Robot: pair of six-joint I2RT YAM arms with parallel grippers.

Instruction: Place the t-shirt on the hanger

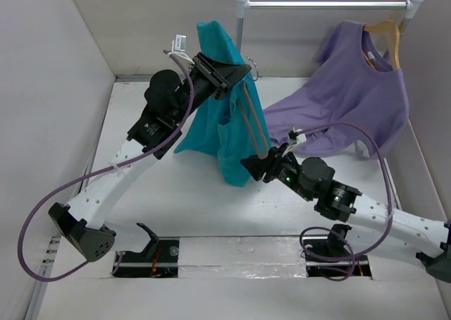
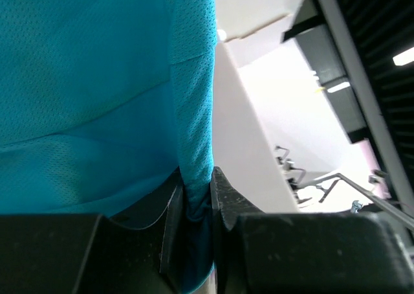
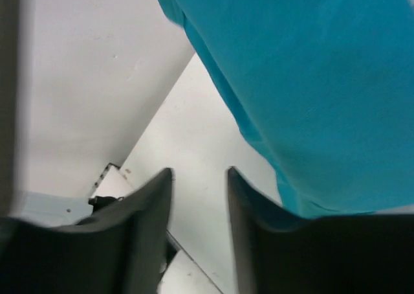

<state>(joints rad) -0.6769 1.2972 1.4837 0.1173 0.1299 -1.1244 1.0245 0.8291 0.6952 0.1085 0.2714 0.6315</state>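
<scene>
threading: your left fingers (image 2: 228,200) pinch the t-shirt (image 1: 206,130) upper centre; right fingers (image 3: 145,210) spread, empty; next, probably grip the hanger (image 1: 255,126).

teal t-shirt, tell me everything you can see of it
The teal t-shirt is plain, fine mesh-knit cloth, lifted and hanging in loose folds over the white table. The left hand is shut on a fold near its top. The grey-tan hanger slants along its right side in the top view, seemingly touching the cloth. The right hand is open by its lower edge, gripping nothing.
</scene>
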